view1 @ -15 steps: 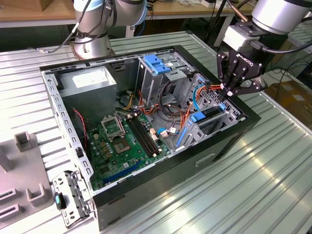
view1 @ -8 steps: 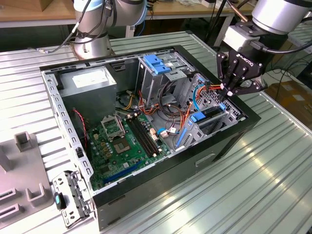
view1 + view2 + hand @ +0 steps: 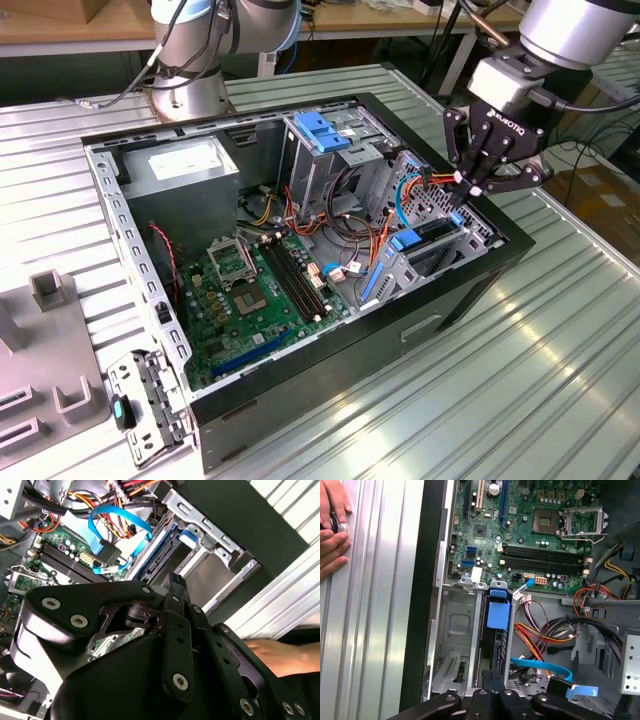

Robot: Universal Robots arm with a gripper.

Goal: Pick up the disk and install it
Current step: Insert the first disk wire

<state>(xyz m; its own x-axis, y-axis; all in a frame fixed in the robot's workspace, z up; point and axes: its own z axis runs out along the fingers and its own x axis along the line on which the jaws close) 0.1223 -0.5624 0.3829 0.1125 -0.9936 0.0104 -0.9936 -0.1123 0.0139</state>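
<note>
Ribbed metal bench [image 3: 560,340] carries an open black case [image 3: 300,400], lid off so the bays can be reached from above. Green board [image 3: 255,290] lies flat on the case floor. Grey drive cage [image 3: 457,630] sits at the case's corner nearest the exterior view's right. Disk [image 3: 498,612] stands on edge in its slot there, blue tab up (seemingly most of the way in). Tool [image 3: 470,190] hangs right over that slot, its fingers drawn together at the disk's top edge; whether they pinch it I cannot tell. Hand [image 3: 332,527] rests on the bench beside the case.
</note>
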